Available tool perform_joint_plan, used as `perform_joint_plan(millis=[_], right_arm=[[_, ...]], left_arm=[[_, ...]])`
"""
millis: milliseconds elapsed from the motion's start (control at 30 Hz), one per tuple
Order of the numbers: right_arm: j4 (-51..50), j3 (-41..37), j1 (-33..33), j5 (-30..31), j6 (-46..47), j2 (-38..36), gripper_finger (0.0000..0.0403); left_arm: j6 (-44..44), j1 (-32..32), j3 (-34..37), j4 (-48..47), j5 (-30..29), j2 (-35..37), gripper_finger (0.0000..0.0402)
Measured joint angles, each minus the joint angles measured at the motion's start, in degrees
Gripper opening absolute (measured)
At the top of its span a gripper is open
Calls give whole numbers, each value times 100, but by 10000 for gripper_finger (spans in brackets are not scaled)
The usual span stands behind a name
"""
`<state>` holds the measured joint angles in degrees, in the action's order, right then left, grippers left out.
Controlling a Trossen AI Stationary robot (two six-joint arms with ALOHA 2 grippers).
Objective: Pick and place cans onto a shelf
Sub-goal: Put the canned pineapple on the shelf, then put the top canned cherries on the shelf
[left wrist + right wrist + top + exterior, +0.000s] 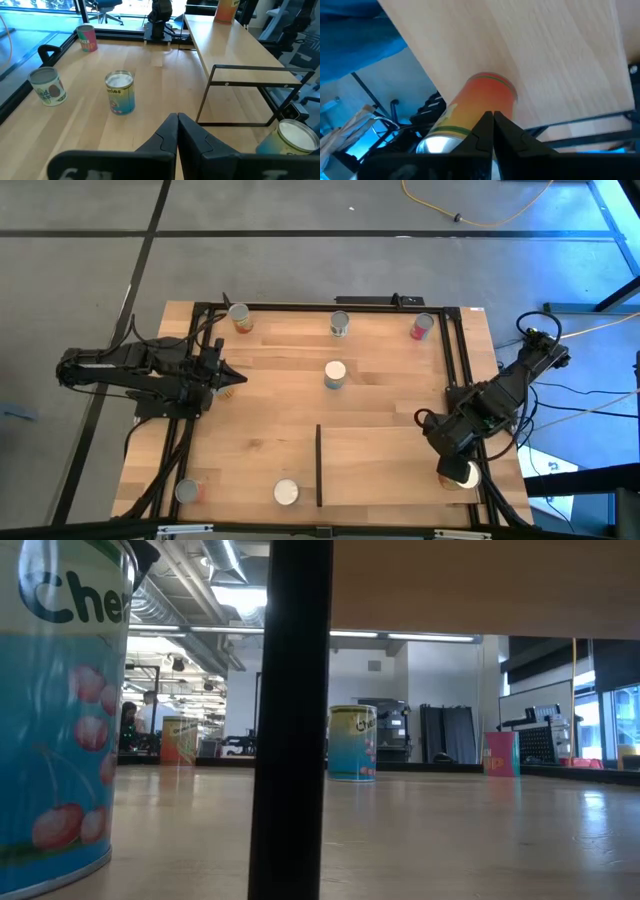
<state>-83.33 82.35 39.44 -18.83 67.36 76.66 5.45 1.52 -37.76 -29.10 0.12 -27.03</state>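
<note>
The shelf (400,465) is a pale-wood panel with a black strip (318,465) on one short side, raised on black wire legs (240,95) at the table's near right. An orange can (480,102) with a silver top (457,474) stands on the shelf's near right corner. My right gripper (493,118) is shut, just above and beside this can. My left gripper (238,377) is shut and empty at the table's left, also seen in its wrist view (177,120). Other cans stand on the table: one in the middle (335,374), three along the far edge (239,317) (340,324) (421,327), two near the front (286,493) (187,491). My right gripper's shut fingertips (490,122) stand over the orange can's side (485,107), coming from above at a slant. I cannot tell whether they touch it. The can stands upright with its bottom on the shelf.
The table's black frame (455,350) runs along its edges. The low view looks under the shelf (480,585), past a black post (290,720) and a large blue can (60,710). Bare wood lies between the middle can and the shelf. People show far back in the room (140,718).
</note>
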Motion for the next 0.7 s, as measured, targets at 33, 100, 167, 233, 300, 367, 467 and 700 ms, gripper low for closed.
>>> perform_joint_plan(millis=[33,100,167,233,300,367,467,700], right_arm=[[4,0,38,-41,30,0,9],[3,0,103,-56,49,1,9],[-3,0,138,16,-24,1,9],[-73,43,140,228,-163,4,9],[-102,158,135,536,-304,4,9],[-171,347,137,918,-385,5,9],[-430,700,137,1504,-468,4,9],[-662,1204,135,2393,-781,0,10]], left_arm=[[2,2,0,0,0,-2,0],[2,0,0,0,0,-2,0],[4,1,0,0,1,0,0],[7,0,0,0,0,0,0],[13,0,0,0,0,-2,0],[13,1,0,1,0,-2,0],[14,2,0,0,0,-2,0],[448,1,0,188,1,0,0]])
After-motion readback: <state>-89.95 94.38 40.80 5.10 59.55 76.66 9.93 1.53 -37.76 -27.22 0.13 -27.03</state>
